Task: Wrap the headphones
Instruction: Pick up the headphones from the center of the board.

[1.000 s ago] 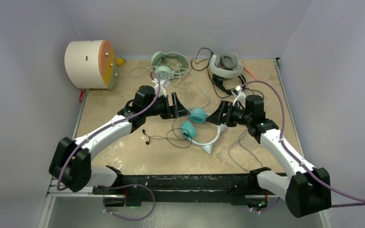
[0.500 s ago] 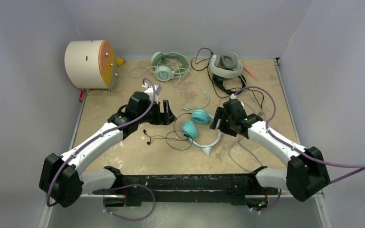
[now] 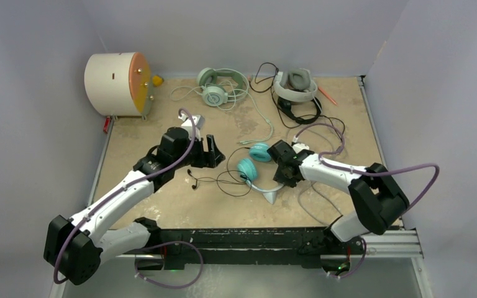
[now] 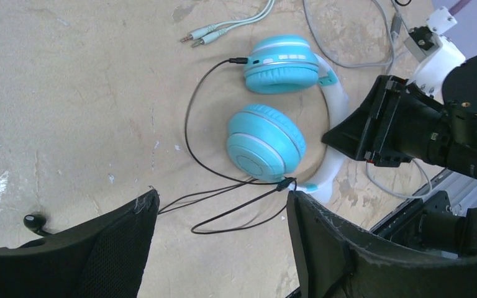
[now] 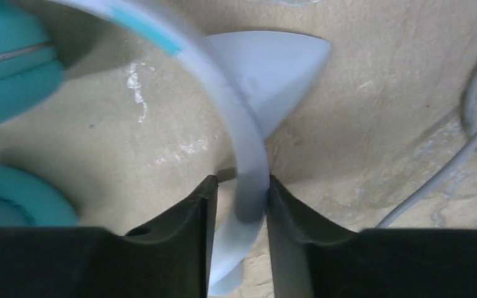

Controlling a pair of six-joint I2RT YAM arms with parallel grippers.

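Observation:
The small teal-cupped headphones (image 3: 247, 169) lie mid-table, their white band (image 5: 248, 143) curving toward the front. My right gripper (image 3: 283, 172) is low over that band, jaws straddling it (image 5: 239, 186). One finger touches the band; a small gap shows at the other. A thin black cable (image 4: 189, 124) runs from the upper teal cup (image 4: 281, 63) and loops on the table. My left gripper (image 4: 220, 205) hangs open over those loops, left of the cups (image 3: 211, 152), holding nothing. The mint-green headphones (image 3: 214, 87) and the white-and-grey headphones (image 3: 295, 85) lie at the back.
A cream drum with an orange face (image 3: 117, 84) stands at the back left. A grey cable (image 3: 313, 198) trails across the front right. A tangle of black cable (image 3: 298, 112) lies below the white-and-grey set. A pointed white ear (image 5: 273, 68) sticks out from the band.
The left gripper has drawn back to the left, away from the teal cups. The right gripper has swung down onto the white band, and its jaws have narrowed around it.

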